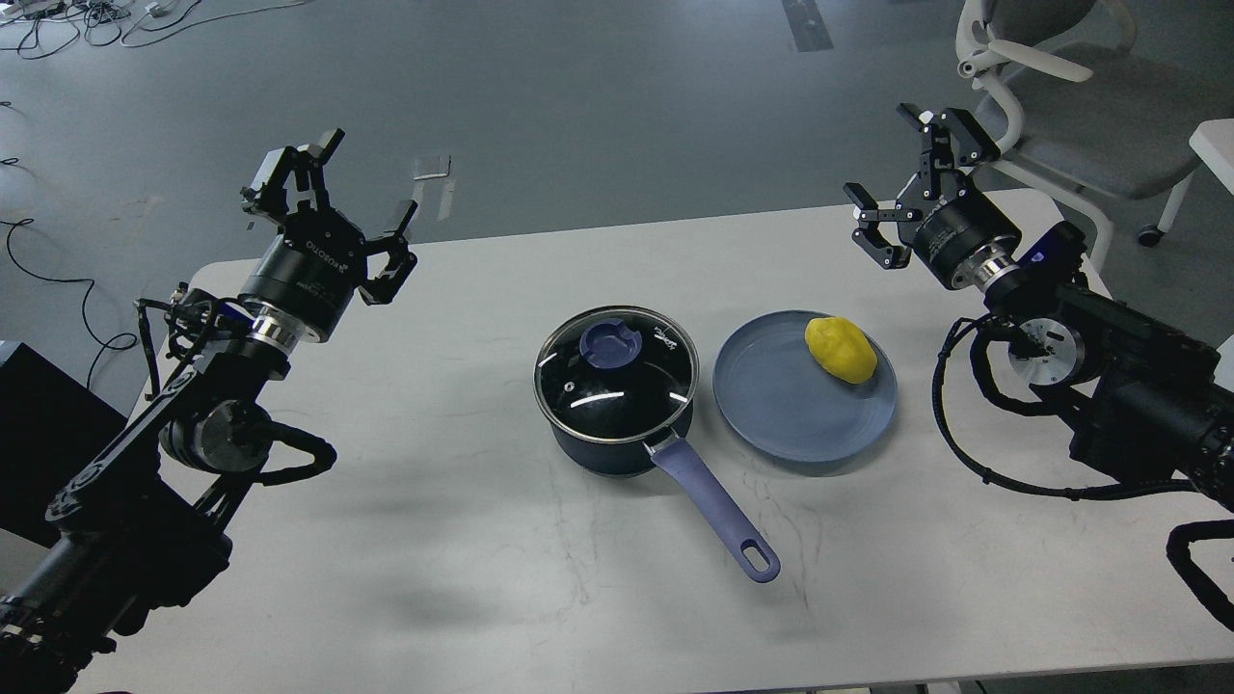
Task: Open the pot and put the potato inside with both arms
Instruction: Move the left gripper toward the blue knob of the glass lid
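The dark pot (617,424) stands at the table's middle with its glass lid (617,374) on and a dark navy blue knob (613,344) on top. Its long lavender handle (718,511) points toward the front right. Right of it, the yellow potato (841,349) lies on the far right part of a blue-grey plate (786,410). My left gripper (333,202) hangs open above the table's far left, well clear of the pot. My right gripper (901,188) is open above the far right, beyond the plate, holding nothing.
The white table (463,559) carries only the pot and plate. A white office chair (1070,106) stands behind the right arm. Cables (58,280) lie on the grey floor at the left, and a dark box (39,434) sits by the table's left edge.
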You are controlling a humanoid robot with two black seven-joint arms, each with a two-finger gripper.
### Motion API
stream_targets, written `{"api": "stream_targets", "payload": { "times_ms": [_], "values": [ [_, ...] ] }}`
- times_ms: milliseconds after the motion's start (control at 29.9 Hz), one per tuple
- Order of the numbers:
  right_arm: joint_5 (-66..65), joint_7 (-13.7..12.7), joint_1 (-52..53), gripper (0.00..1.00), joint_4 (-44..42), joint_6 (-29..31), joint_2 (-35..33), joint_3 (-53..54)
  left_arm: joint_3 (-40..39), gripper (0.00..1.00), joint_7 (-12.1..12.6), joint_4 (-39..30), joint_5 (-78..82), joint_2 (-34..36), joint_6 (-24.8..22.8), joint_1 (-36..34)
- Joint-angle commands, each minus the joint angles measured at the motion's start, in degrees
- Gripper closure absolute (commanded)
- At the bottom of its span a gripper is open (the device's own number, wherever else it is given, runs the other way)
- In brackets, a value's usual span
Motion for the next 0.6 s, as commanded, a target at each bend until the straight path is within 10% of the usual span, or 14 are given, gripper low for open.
{"api": "stream_targets", "payload": {
  "times_ms": [0, 568],
  "values": [
    [-0.08, 0.00, 0.01, 0.00, 0.00, 0.00, 0.40, 0.04, -0.08, 0.02, -0.01, -0.21, 0.53, -1.42, -0.06, 0.23],
    [-0.34, 0.00, 1.24, 0.00, -0.62, 0.00, 0.31, -3.83, 0.97, 0.02, -0.01, 3.74, 0.44, -2.31, 0.12, -0.30]
  ]
}}
